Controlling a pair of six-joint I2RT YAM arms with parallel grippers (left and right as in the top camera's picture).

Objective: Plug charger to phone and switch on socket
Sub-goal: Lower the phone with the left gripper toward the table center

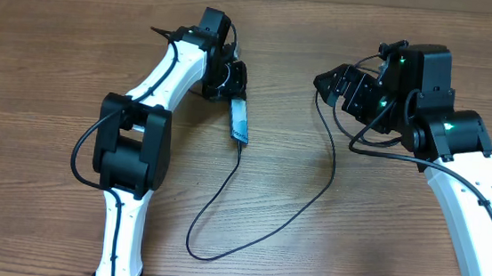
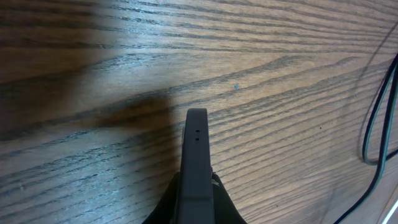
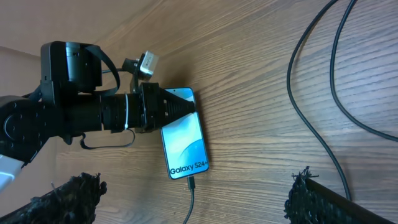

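Note:
The phone (image 1: 240, 120) has a cyan-blue screen that faces the right wrist camera (image 3: 183, 140). My left gripper (image 1: 231, 83) is shut on its upper end. In the left wrist view only its dark edge (image 2: 197, 149) shows, sticking out between the jaws (image 2: 197, 196). The charger's (image 1: 224, 185) connector tip (image 3: 191, 184) sits in the phone's bottom port. The thin black cable loops across the table towards my right gripper (image 1: 329, 81); its plug is hidden. My right gripper is open and empty (image 3: 189, 208), off to the right of the phone. The socket is out of view.
The wooden table (image 1: 57, 50) fills all views. Two strands of black cable (image 3: 311, 118) cross the wood near my right gripper. A loop of cable (image 2: 373, 124) lies to the right of the phone in the left wrist view.

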